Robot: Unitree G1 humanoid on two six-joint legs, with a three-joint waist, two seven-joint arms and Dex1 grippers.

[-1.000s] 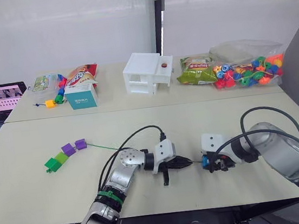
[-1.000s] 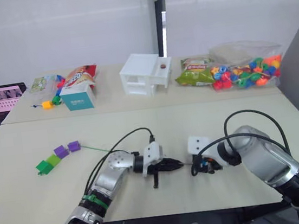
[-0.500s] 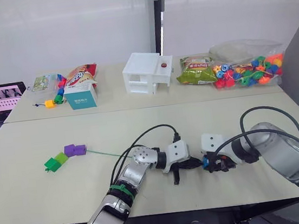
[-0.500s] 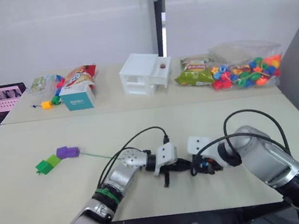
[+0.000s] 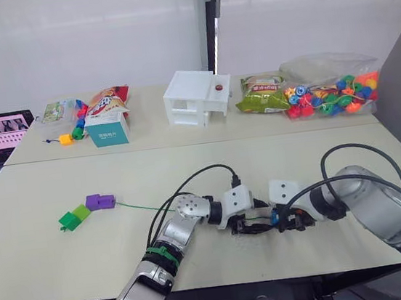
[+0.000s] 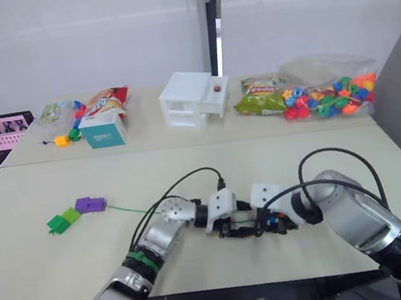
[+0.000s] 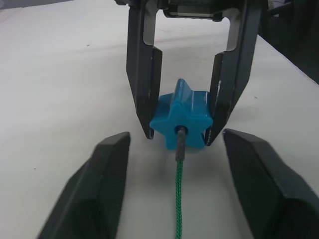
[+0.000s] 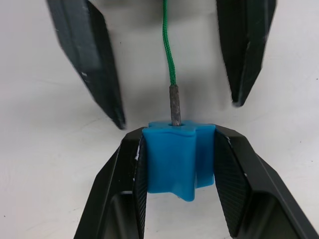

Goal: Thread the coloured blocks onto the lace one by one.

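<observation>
Between the two grippers, near the front edge of the table (image 5: 43,235), the stiff brownish tip of the lace (image 7: 178,199) is seen entered into the hole of a blue block (image 8: 175,155). That block is pinched on both sides by the right gripper (image 8: 177,164), whose fingers are closed against it. The left gripper (image 7: 174,194), which a second ago was held further off with its fingers together near the tip, is now brought right up in front of the block with its fingers spread apart on either side of the green cord; nothing is gripped by it. This is judged to mean that the tip has been fed in and let go, so that a fresh hold on the cord or the emerging tip would be needed to pull it through.

Well away from the left gripper, at the cord's far end, two purple blocks (image 5: 100,202) and two green blocks (image 5: 73,217) are already threaded and have been drawn slightly closer together.

On the far table, print is visible on the snack bags (image 5: 109,100) and the teal box (image 5: 108,130), but it probably cannot be read at this distance.
</observation>
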